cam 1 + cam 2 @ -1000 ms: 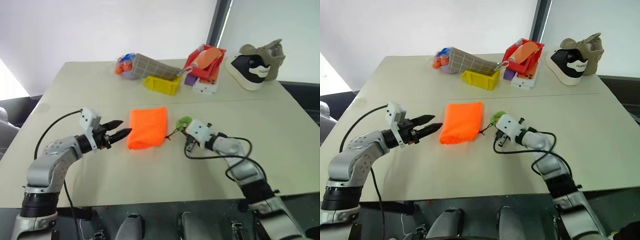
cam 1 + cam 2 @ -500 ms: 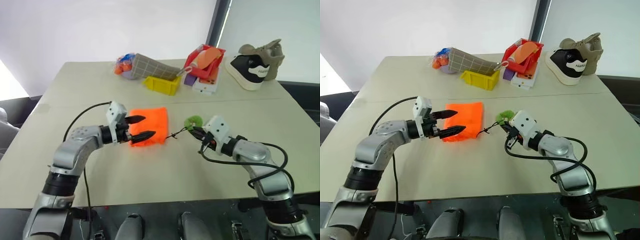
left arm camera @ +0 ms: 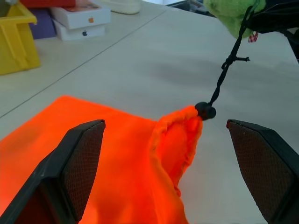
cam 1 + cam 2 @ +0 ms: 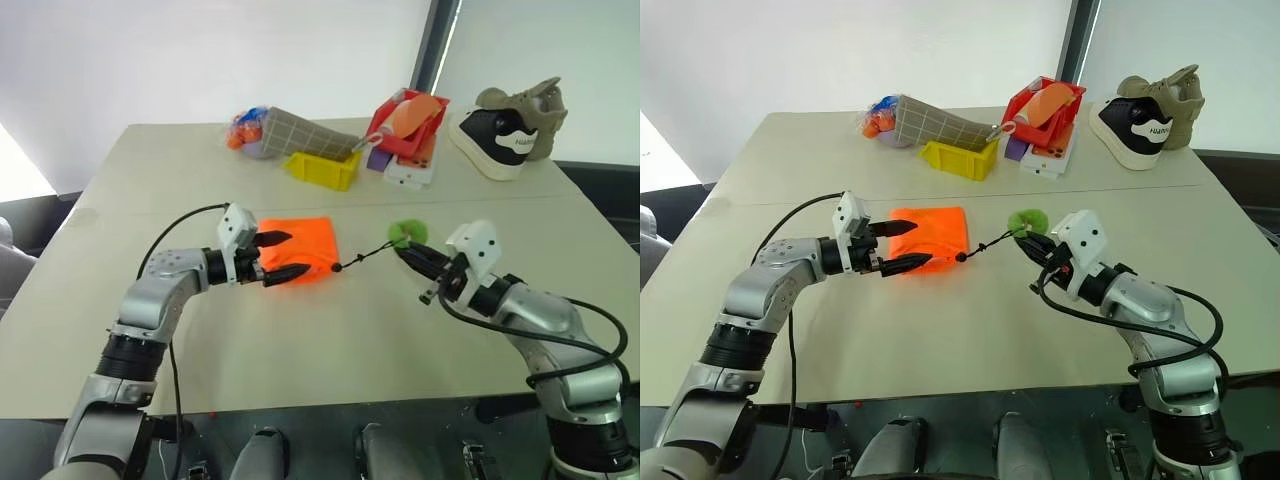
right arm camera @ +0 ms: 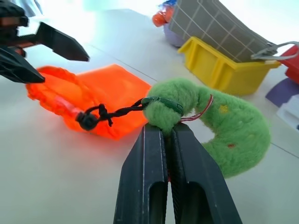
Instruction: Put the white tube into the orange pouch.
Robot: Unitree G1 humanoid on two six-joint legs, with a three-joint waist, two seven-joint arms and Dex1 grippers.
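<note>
On the table (image 4: 330,330): an orange pouch (image 4: 300,243) lies flat near the middle, its gathered mouth toward the right arm.
Pouch cord: a black cord (image 4: 365,256) runs taut from a bead (image 3: 205,111) at the mouth up to a green tag (image 4: 407,233).
Right gripper (image 5: 164,131): fingers pressed together, pinching the green tag where the cord joins it; it hangs above the table, well right of the pouch.
Left gripper (image 4: 283,255): fingers spread wide, grasping nothing, one tip over the pouch's far part and one at its near edge; in the left wrist view the two fingers (image 3: 70,165) stand either side of the puckered mouth.
Pouch mouth: drawn up into a ridge by the cord, lifted slightly off the table at the bead.
White tube: I cannot make it out anywhere.
Far side of table: a yellow bin (image 4: 322,168), a grey checked pouch (image 4: 305,132) leaning over it, a red bin (image 4: 410,125) holding a pale orange roll, white boxes (image 4: 410,172) beneath it.
Far right corner: a shoe (image 4: 512,128).
</note>
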